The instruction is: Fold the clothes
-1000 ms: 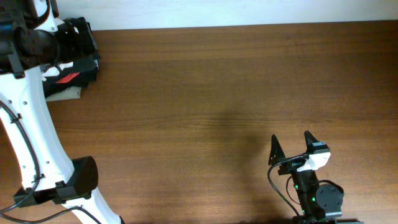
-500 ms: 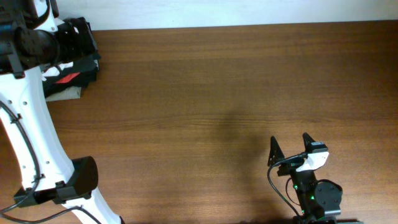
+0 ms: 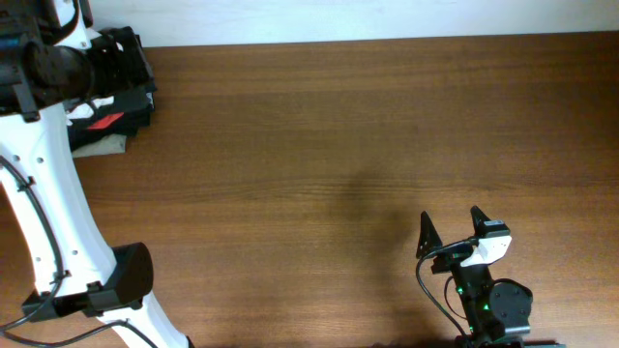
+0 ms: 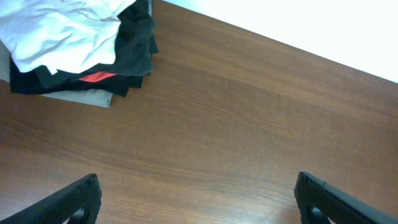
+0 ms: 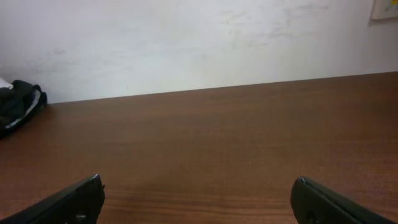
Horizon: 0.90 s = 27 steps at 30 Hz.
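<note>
A stack of folded clothes (image 4: 74,53) lies at the table's far left corner: white on top, black, red and grey beneath. It shows in the overhead view (image 3: 102,124), partly under my left arm, and as a dark edge in the right wrist view (image 5: 18,102). My left gripper (image 4: 199,199) is open and empty, above bare wood to the right of the stack. My right gripper (image 3: 452,232) is open and empty near the table's front edge; it also shows in the right wrist view (image 5: 199,199).
The brown wooden table (image 3: 338,126) ends at a white wall (image 5: 199,37) along its far edge. The left arm's white links (image 3: 48,193) stand along the left side.
My right gripper has not moved. The left arm and the clothes have not moved.
</note>
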Available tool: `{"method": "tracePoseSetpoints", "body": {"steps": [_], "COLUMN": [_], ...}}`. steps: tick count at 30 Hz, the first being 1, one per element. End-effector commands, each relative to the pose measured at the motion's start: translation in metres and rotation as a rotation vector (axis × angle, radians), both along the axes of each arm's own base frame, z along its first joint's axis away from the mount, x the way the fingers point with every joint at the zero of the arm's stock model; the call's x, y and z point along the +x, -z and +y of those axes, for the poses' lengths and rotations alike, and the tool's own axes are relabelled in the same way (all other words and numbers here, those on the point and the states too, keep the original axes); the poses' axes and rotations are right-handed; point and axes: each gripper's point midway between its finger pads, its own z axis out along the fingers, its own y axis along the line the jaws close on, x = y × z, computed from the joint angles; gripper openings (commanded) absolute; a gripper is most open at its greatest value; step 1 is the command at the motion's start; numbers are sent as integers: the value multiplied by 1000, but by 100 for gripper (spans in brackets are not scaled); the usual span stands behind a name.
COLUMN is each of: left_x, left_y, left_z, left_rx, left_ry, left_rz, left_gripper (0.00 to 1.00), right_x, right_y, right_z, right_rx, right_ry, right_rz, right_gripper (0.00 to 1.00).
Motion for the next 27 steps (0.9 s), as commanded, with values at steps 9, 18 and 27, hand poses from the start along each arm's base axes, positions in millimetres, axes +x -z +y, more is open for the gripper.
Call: {"method": "tracePoseSetpoints", "body": {"steps": [9, 18, 27], "left_x": [-124, -151, -159], "left_y": [48, 70, 150], "left_z": [-23, -39, -43], "left_rx": [-36, 22, 48], "left_ry": [26, 80, 90], "left_rz": [243, -114, -459], "left_gripper": [99, 99, 99], "right_x": [0, 0, 0], "right_y": [2, 2, 2], "right_z": [1, 1, 1], "right_rx": [4, 4, 4], "right_ry": [0, 0, 0], "right_rz": [3, 3, 3], "right_gripper": [99, 99, 99]}}
